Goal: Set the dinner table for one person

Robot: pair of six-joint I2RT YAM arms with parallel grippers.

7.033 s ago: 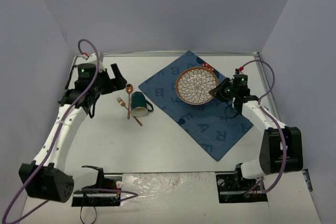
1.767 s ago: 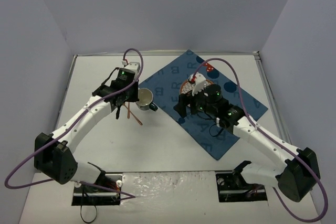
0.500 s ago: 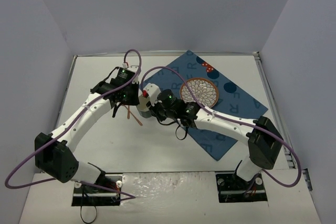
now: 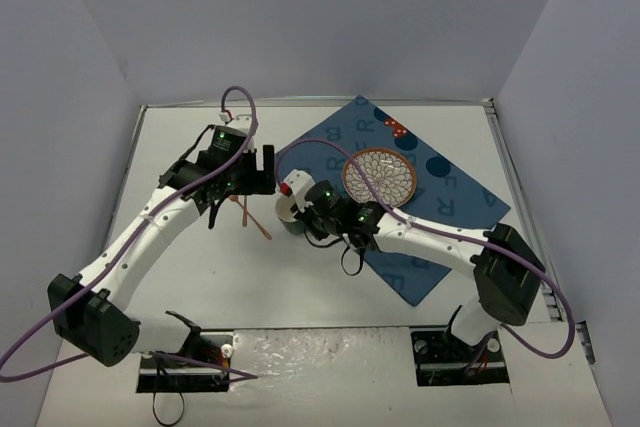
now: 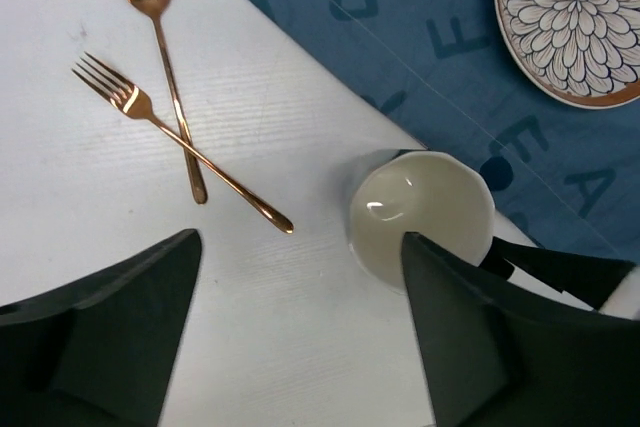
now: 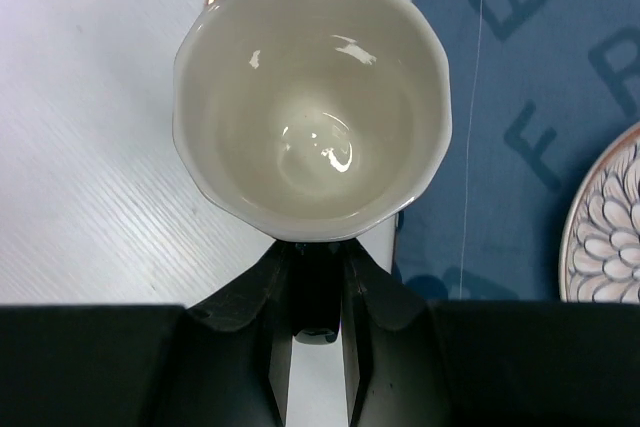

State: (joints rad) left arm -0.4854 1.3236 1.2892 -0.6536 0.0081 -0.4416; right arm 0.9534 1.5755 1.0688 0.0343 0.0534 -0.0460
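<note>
A dark green mug point(image 4: 291, 215) with a cream inside is held upright above the white dinner table point(image 4: 200, 277), just off the blue mat's left edge. My right gripper point(image 6: 318, 292) is shut on the mug's dark handle; the mug point(image 6: 312, 102) fills that view. My left gripper point(image 4: 262, 169) is open and empty, above and left of the mug point(image 5: 420, 212), apart from it. A copper spoon point(image 5: 160, 47) and fork point(image 5: 170, 132) lie crossed on the table left of the mug. The patterned plate point(image 4: 378, 175) sits on the blue letter mat point(image 4: 420, 237).
The mat point(image 5: 440, 57) runs diagonally across the right half of the table. Grey walls close in the back and both sides. The right arm point(image 4: 430, 232) stretches across the mat in front of the plate. The cutlery point(image 4: 250, 215) lies under the left arm.
The mug, once on its side, is held upright. My left gripper has let go and drawn back up and left. My right arm has crossed from the plate and shut on the handle.
</note>
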